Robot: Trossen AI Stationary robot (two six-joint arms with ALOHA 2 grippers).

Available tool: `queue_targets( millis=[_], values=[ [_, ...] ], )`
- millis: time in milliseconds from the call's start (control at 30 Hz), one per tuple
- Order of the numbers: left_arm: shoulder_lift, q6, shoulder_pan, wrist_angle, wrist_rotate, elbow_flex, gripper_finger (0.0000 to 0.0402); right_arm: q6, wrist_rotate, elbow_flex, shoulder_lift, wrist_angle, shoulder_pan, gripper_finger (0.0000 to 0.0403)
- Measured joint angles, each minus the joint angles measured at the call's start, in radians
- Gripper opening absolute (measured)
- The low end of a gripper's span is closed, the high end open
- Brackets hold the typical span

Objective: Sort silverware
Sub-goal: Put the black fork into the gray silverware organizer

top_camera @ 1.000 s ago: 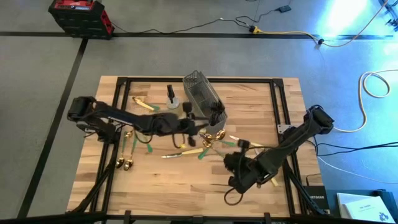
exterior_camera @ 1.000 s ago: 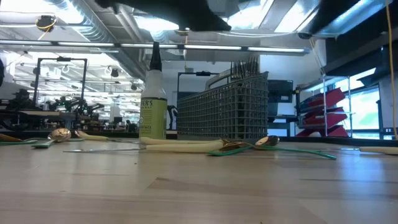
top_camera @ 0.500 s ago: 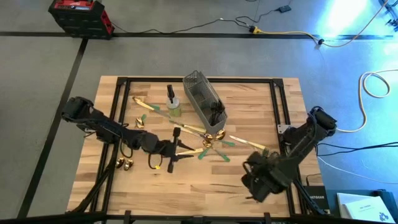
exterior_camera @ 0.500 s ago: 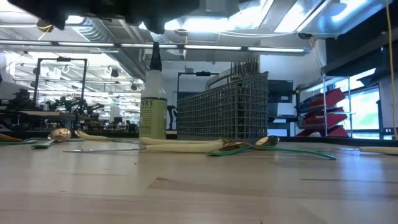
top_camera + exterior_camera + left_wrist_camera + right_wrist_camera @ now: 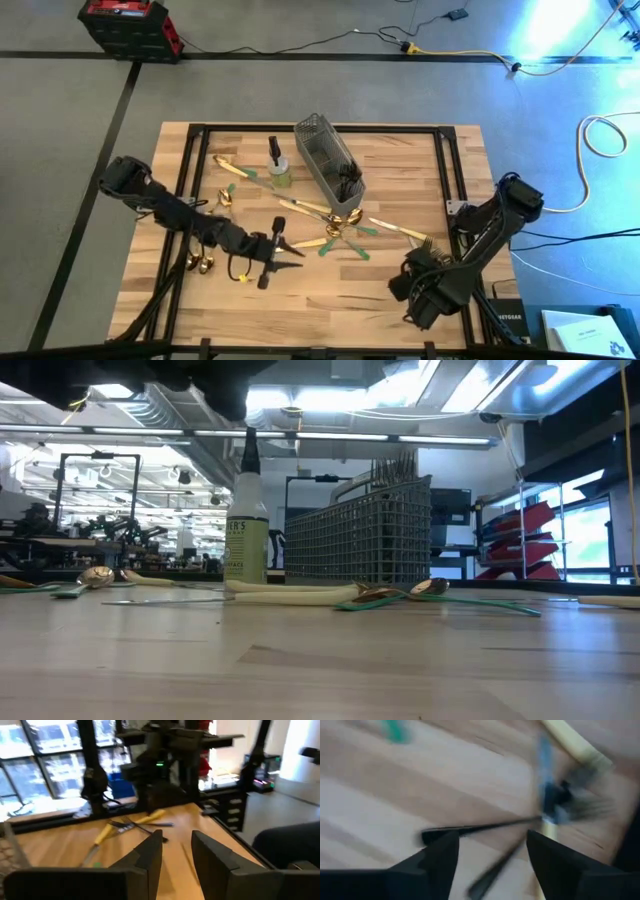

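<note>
Loose silverware (image 5: 335, 232) lies scattered across the middle of a wooden worktop (image 5: 330, 300), with two dark robot arms held low over its near half.

More pieces stand upright in a grey wire-mesh caddy (image 5: 328, 158) toward the far edge, and one spray bottle (image 5: 277, 164) of green liquid stands just beside the caddy. Two gold spoons (image 5: 199, 263) lie together near the left edge, and a cream-handled knife (image 5: 400, 231) lies to the right of the main scatter. The left arm reaches from the left edge toward the centre, wrist low; the left gripper (image 5: 277, 247) has its fingers (image 5: 150, 852) parted with nothing between them. The right arm folds back on itself at the near right corner; the right gripper (image 5: 408, 283) points down at the worktop, its fingers (image 5: 440, 855) apart and empty above a thin black piece (image 5: 480, 829).
</note>
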Motion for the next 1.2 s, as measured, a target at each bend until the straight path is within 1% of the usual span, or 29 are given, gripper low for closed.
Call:
queue_targets(
  millis=[67,100,233,500,700,967,1067,1200],
  values=[
    [0.000,-0.004,-0.027,-0.020,-0.007,0.000,0.0090,0.028,-0.074,-0.040,0.000,0.045,0.000,0.0218],
    [0.000,-0.006,-0.042,-0.027,-0.017,0.000,0.0090,0.031,-0.091,-0.060,0.000,0.086,0.000,0.0213],
    [0.000,-0.013,-0.095,-0.057,-0.075,0.000,0.0090,0.053,-0.074,-0.109,0.000,0.207,-0.008,0.0186],
    [0.000,-0.017,-0.182,-0.088,-0.142,0.000,0.0090,0.070,-0.107,-0.150,0.000,0.226,-0.014,0.0146],
    [0.001,-0.018,-0.215,-0.117,-0.191,0.000,0.0090,0.073,-0.122,-0.193,0.000,0.250,-0.014,0.0138],
    [0.001,-0.013,-0.219,-0.123,-0.213,0.000,0.0090,0.073,-0.121,-0.257,-0.007,0.319,-0.014,0.0134],
    [0.001,-0.012,-0.219,-0.123,-0.226,0.000,0.0090,0.064,-0.110,-0.257,-0.006,0.322,-0.013,0.0112],
    [0.001,-0.009,-0.219,-0.123,-0.229,0.000,0.0090,0.058,-0.109,-0.257,-0.005,0.327,-0.013,0.0050]
  ],
)
